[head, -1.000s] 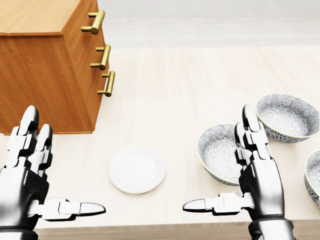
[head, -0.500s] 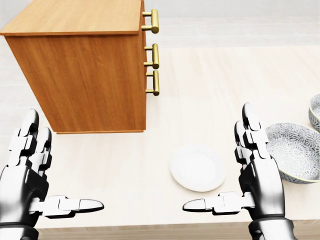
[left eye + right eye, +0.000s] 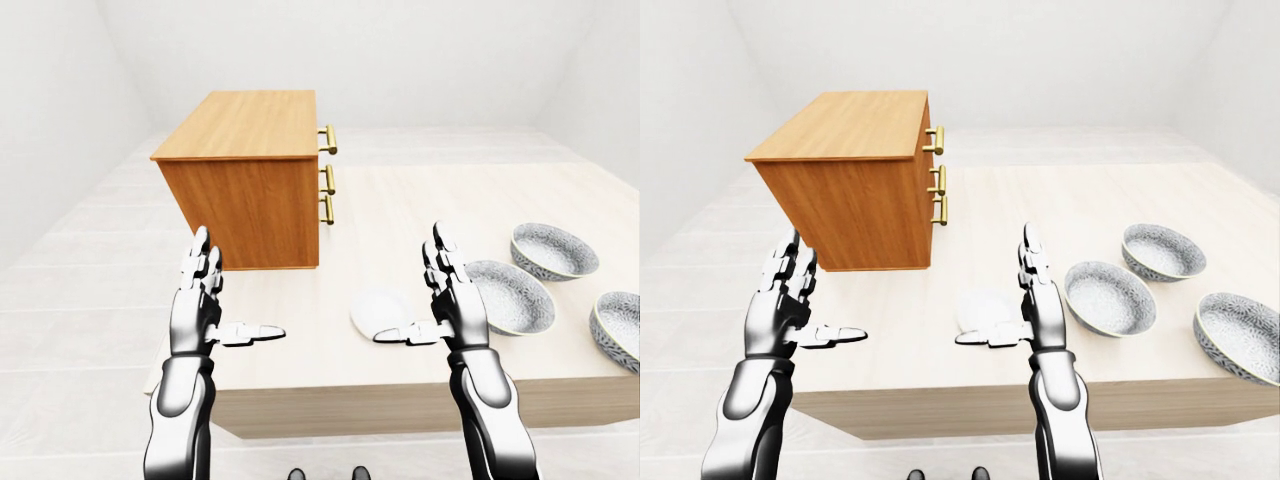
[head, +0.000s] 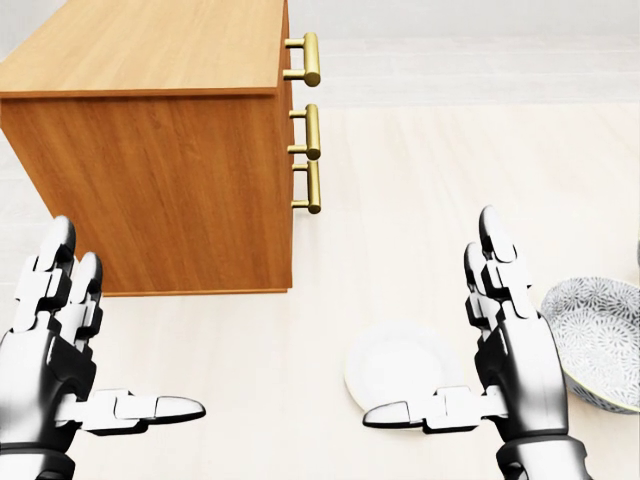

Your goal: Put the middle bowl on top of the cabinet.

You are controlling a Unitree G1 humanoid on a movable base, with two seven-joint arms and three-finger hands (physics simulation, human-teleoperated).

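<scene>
So the whole view has swung left since a second ago: camera motion, nothing on the table (image 3: 1120, 195) has moved. In the head view the cabinet (image 4: 160, 170) now fills the top left, its flat top bare and its brass handles facing the view's right.

Both hands are empty and spread wide, fingers up, thumbs pointing inward. The left hand (image 4: 45, 350) is low at the view's left. The right hand (image 4: 515, 360) hovers just left of the bowls, touching none. Neither has changed pose.

My read: the robot now faces the drop-off spot with nothing picked up, so it has to come back right for the grab.

The middle bowl (image 3: 1110, 297) is the one I take as between the other two bowls (image 3: 1164, 250) (image 3: 1240, 335), top to bottom. It sits upright and empty on the table, well apart from the cabinet, at the head view's right edge. It is shallow, with a grey-white floral pattern and a pale rim, so a rim pinch looks workable.

A white plate (image 4: 395, 360) lies just left of it, partly under the right thumb.
</scene>
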